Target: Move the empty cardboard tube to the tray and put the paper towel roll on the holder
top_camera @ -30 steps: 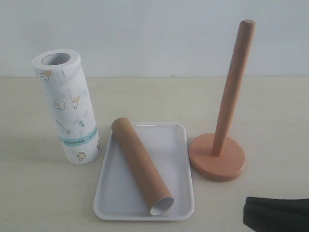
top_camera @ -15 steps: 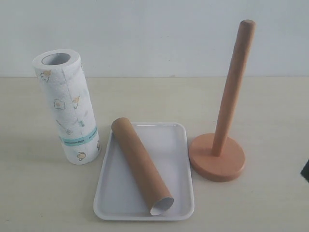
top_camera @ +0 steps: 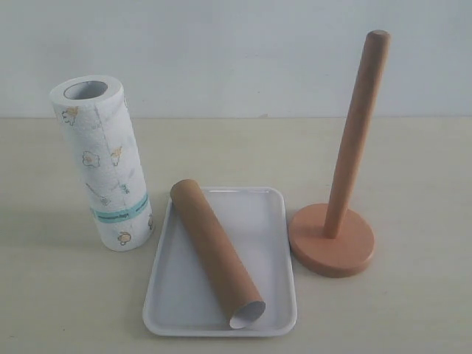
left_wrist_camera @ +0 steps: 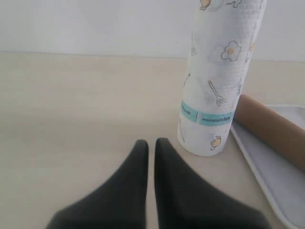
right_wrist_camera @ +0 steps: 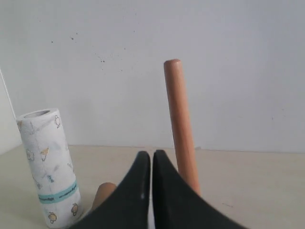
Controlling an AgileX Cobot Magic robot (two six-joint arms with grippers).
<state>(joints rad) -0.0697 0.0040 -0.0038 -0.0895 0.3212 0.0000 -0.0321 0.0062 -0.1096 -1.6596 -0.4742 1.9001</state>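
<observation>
The empty cardboard tube (top_camera: pixel 214 251) lies slantwise in the white tray (top_camera: pixel 266 221). To the tray's left the paper towel roll (top_camera: pixel 102 164) stands upright on the table. The holder (top_camera: pixel 333 236) stands bare to the tray's right, its pole (top_camera: pixel 358 125) leaning slightly. Neither gripper shows in the exterior view. In the left wrist view my left gripper (left_wrist_camera: pixel 151 142) is shut and empty, a short way from the foot of the paper towel roll (left_wrist_camera: pixel 219 76), with the cardboard tube (left_wrist_camera: pixel 269 129) and the tray (left_wrist_camera: pixel 274 167) beyond. My right gripper (right_wrist_camera: pixel 151 153) is shut and empty, with the holder's pole (right_wrist_camera: pixel 180 119) behind it.
A pale wall backs the beige table (top_camera: pixel 413 162). The right wrist view also takes in the paper towel roll (right_wrist_camera: pixel 47 164) and an end of the cardboard tube (right_wrist_camera: pixel 103 193).
The black right gripper, seen at the lower right corner of the exterior view a second ago, has drawn out of that view. The tube, tray, roll and holder have not moved.
</observation>
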